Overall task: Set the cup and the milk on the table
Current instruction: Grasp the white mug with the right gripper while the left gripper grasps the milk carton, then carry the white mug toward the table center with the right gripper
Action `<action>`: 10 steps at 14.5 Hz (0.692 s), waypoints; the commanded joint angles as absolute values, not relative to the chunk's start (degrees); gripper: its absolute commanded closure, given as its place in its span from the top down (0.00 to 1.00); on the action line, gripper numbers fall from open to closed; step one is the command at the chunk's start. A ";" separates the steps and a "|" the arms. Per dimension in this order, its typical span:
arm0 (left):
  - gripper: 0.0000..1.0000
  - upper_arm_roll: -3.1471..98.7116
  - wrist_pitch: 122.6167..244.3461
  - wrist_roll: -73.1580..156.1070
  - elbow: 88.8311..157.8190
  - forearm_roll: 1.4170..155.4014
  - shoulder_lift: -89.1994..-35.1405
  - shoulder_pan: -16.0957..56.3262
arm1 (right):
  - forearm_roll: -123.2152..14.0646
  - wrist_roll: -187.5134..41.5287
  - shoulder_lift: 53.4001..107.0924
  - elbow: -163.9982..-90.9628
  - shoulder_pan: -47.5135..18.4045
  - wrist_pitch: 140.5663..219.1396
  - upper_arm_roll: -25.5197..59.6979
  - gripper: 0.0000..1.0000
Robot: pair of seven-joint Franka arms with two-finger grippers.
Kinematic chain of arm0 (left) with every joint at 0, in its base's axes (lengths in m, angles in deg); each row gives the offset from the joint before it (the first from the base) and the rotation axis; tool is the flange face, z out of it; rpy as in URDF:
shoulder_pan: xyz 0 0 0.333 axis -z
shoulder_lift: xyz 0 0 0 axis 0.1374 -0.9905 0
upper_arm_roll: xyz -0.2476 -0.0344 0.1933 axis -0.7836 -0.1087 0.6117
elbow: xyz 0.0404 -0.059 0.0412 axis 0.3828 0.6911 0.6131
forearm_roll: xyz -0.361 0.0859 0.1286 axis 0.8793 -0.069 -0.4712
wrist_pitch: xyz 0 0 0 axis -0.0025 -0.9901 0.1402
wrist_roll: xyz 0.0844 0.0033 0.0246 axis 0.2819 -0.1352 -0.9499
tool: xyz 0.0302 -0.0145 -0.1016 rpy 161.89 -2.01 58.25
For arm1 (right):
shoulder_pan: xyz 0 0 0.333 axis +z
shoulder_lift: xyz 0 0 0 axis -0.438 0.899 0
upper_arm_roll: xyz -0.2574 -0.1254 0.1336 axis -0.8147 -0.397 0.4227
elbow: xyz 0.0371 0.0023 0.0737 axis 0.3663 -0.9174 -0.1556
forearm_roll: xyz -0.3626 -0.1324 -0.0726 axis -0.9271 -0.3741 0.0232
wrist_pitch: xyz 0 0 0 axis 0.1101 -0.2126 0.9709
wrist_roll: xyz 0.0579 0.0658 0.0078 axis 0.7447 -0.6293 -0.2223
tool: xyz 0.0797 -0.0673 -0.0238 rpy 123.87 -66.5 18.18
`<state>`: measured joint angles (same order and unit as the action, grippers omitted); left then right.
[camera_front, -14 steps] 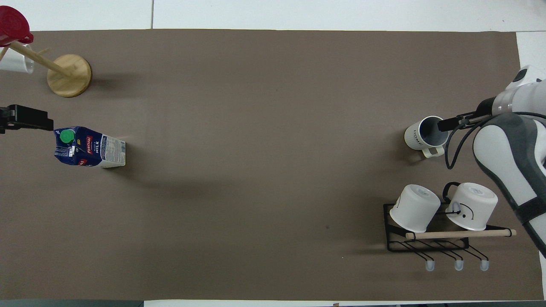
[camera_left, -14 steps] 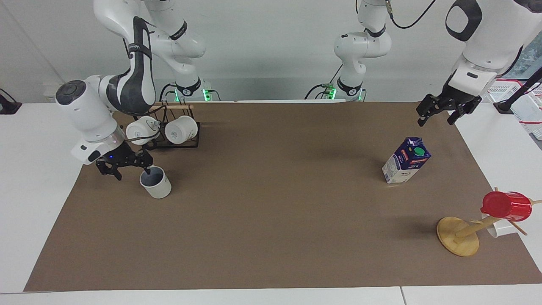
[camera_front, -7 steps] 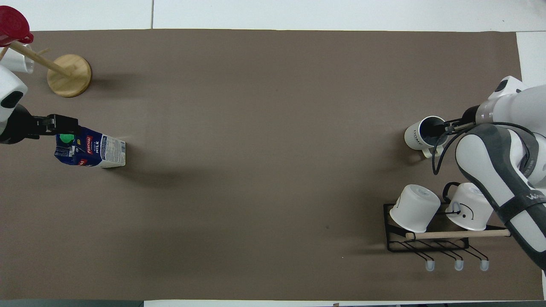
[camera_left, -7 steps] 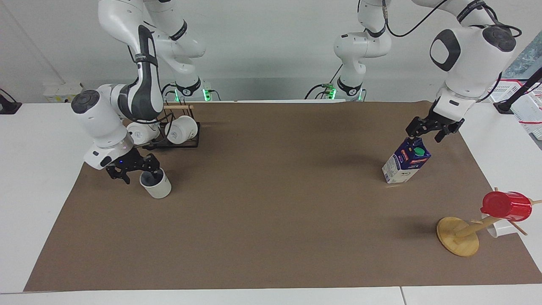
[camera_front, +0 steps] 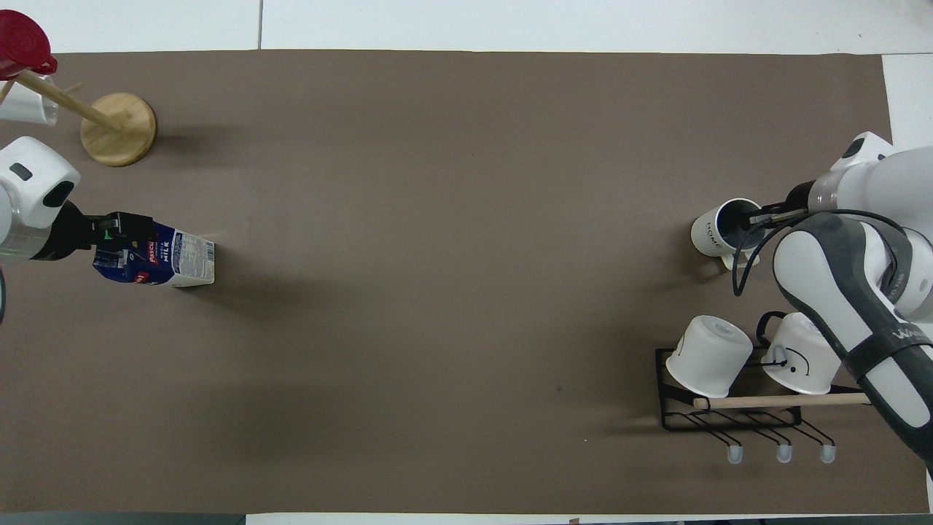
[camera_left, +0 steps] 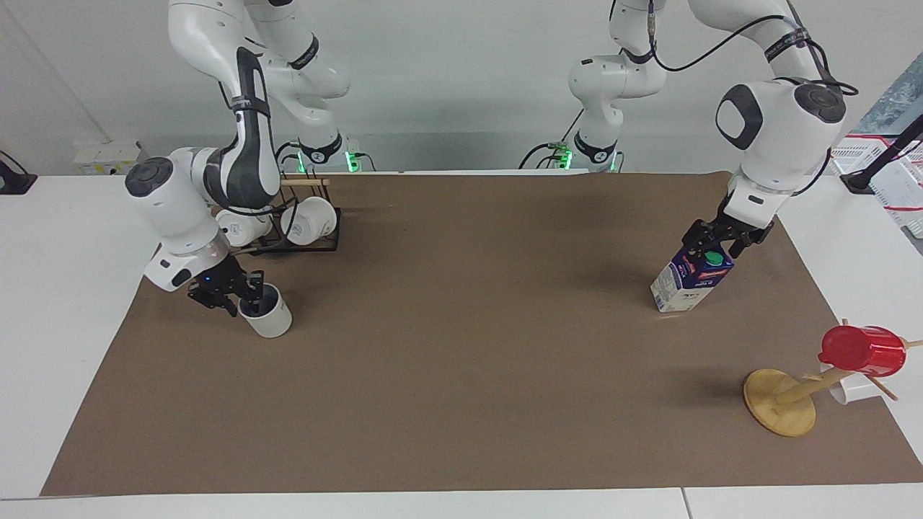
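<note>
Two pincers, both moved since a second ago. Left pincer dropped from beside the table's edge onto the top of the milk, fingers spread wide either side of the gable, not yet clamped. Right pincer narrowed onto the rim of the cup, one finger inside; firm grip cannot tell. Milk and cup both standing on the table, well apart, at their own arms' ends. One carton, one cup, two white mugs on a black rack, one red cup on a wooden stand.
</note>
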<state>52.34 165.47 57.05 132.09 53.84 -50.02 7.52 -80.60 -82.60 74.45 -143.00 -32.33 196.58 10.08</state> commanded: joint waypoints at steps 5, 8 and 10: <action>0.37 51.95 167.00 54.82 132.87 52.83 -49.82 7.02 | -79.28 -78.97 74.22 -141.61 -32.22 195.34 10.41 0.00; 0.00 51.87 166.92 54.54 132.78 52.83 -49.91 7.55 | -79.45 -78.44 75.97 -128.89 -31.87 180.79 10.41 0.00; 0.00 51.86 166.83 55.07 132.34 52.75 -49.82 7.55 | -80.58 -78.35 77.81 -121.58 -30.21 174.17 10.50 0.00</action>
<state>52.03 165.90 55.81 132.20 53.84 -50.03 7.41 -80.50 -79.10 74.64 -129.63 -31.48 179.84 10.17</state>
